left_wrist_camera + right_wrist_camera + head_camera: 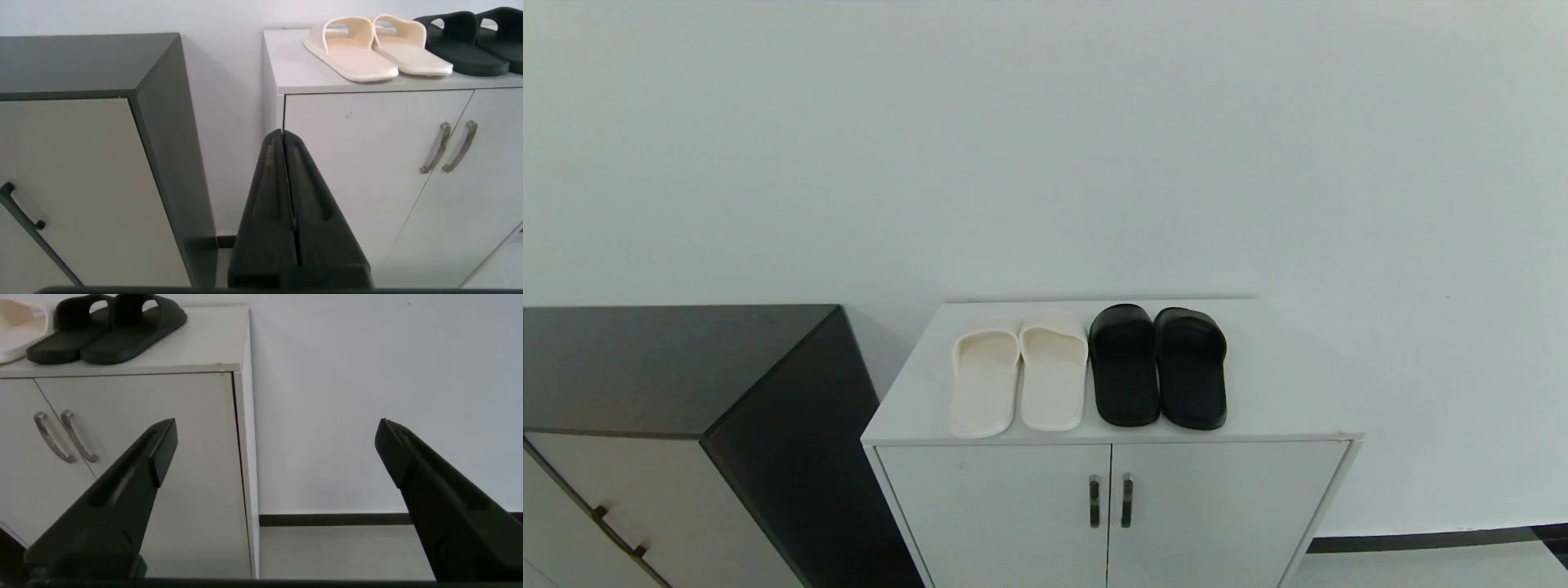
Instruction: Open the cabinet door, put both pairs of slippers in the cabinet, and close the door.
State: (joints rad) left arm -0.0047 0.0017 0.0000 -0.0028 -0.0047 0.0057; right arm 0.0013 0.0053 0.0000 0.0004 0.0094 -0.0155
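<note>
- White cabinet (1225, 514) at 6 o'clock, both doors shut. Handles (1094, 501) meet at centre seam, so opening is the 1st step, I'd say.
- Cream slippers (1018, 380) & black slippers (1158, 367) on cabinet top, cream at 9 o'clock of black, toes to wall; prob. staged for easy pick.
- Left gripper (283, 139): pressed together, empty, low near cabinet's left edge.
- Right gripper (275, 429): spread wide, empty, near right corner.
- Dark cabinet (686, 376) at 8 o'clock, not part of job.

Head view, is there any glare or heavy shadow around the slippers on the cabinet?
Head view: even light, no glare on the top of the white cabinet; white slippers and black slippers throw only faint shadows. Left wrist view: the gap beside the dark cabinet is shaded low down.
</note>
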